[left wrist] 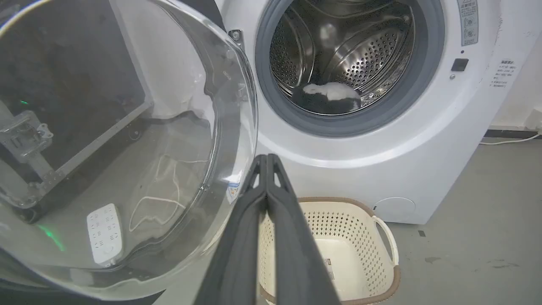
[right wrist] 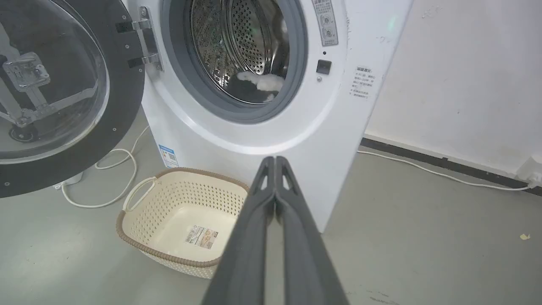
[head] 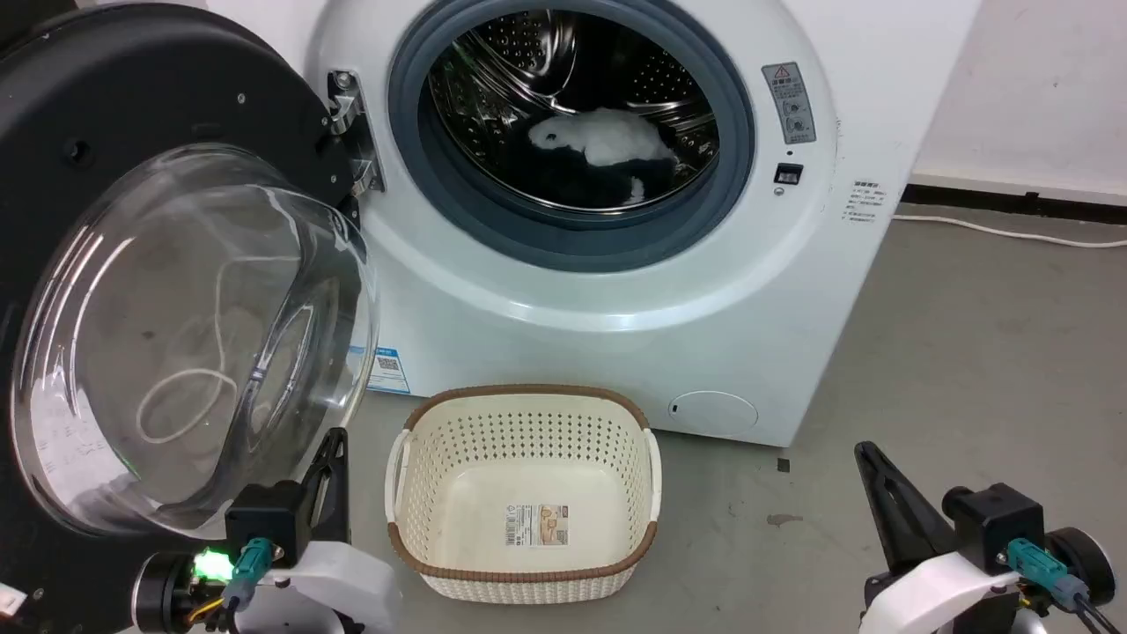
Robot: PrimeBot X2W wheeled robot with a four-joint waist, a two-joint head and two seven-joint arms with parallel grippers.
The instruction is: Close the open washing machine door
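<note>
Hanging wide open on its metal hinge (head: 350, 132), the large round glossy black washing machine door (head: 189, 339), clear glass bulging at its centre, stands left of the big white front-loading washing machine (head: 616, 299). A cream perforated plastic basket (head: 528, 398) sits on the grey floor (head: 968, 352) before the machine. The left claw (head: 336, 438) (clenched, holding nothing) is just beside the door's glass; the right claw (head: 866, 451), likewise clenched and empty, is well apart from it.

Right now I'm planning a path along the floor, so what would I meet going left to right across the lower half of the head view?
washing machine door → cream perforated basket → round lower hatch → right tool
</note>
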